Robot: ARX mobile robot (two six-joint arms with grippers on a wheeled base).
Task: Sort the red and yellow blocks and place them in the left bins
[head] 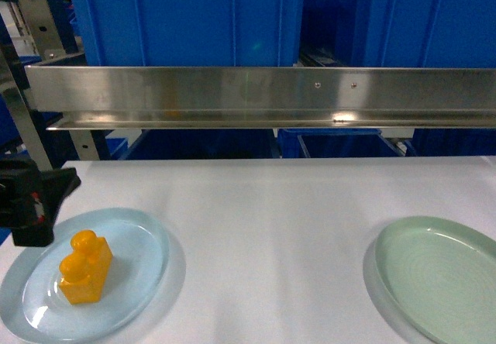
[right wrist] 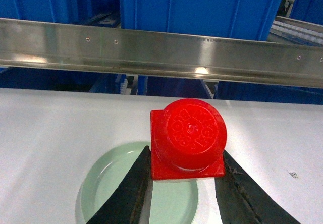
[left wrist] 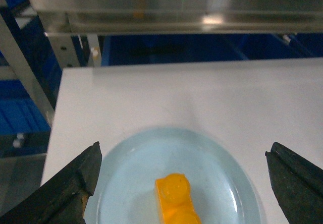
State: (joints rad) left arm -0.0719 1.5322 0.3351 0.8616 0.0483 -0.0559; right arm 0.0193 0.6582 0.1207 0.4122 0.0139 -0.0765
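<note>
So, head view: yellow block [head: 85, 268] on blue plate [head: 46, 313], left gripper [head: 31, 204] just beside it.
Left wrist: jaws wide open, block dead centre between, long axis pointing away.
Right wrist: jaws clamp red block [right wrist: 187, 139] above green plate [right wrist: 101, 193].

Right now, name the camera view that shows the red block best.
The right wrist view: the red block fills the centre, stud facing the camera, pinched in the right gripper above the green plate. The head and left wrist views do not show it.
</note>
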